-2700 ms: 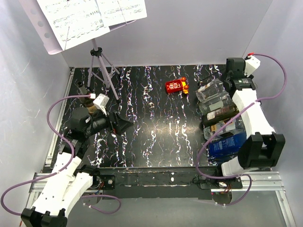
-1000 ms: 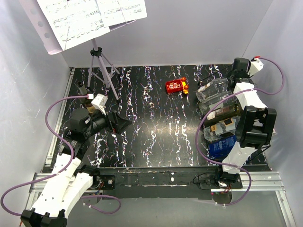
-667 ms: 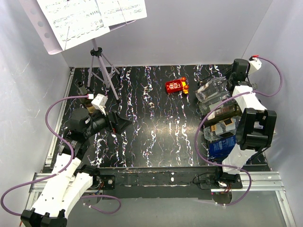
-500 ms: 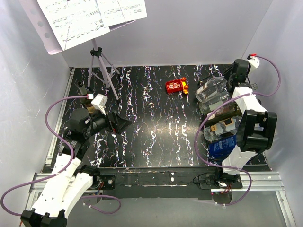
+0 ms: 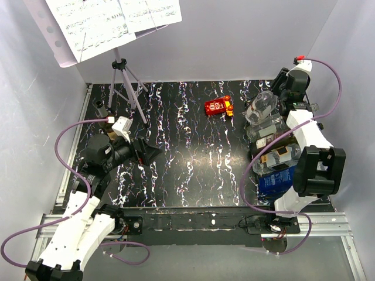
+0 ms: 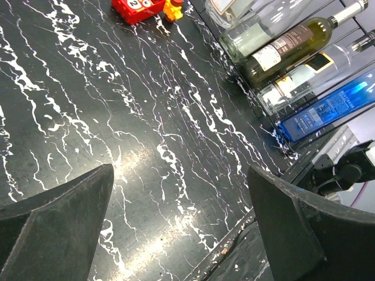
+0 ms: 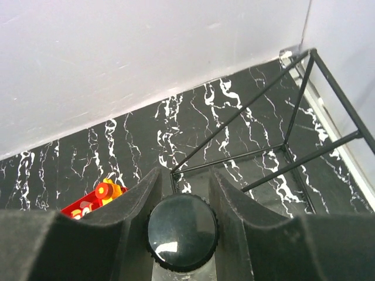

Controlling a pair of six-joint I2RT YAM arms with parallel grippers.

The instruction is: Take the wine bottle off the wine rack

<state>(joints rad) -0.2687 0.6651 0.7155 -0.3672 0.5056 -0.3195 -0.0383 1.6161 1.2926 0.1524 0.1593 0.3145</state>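
The clear glass wine bottle [image 5: 261, 108] with a glossy round black cap [image 7: 182, 232] is pinched at the neck by the right end effector [image 7: 183, 190], over the far end of the black thin-wire wine rack [image 7: 284, 144]. Whether its base rests on the bars I cannot tell.

I'd say the bottle is being set into the rack. Next it wants settling on the bars, then letting go. Smooth round glass may swivel in that grip.

On the rack nearer than the end effector lie an olive-green labelled bottle [image 6: 293, 50], a clear one [image 6: 304, 79] and a flat blue one [image 6: 328, 108]. The left end effector [image 6: 181, 222] hangs spread and empty, well apart.
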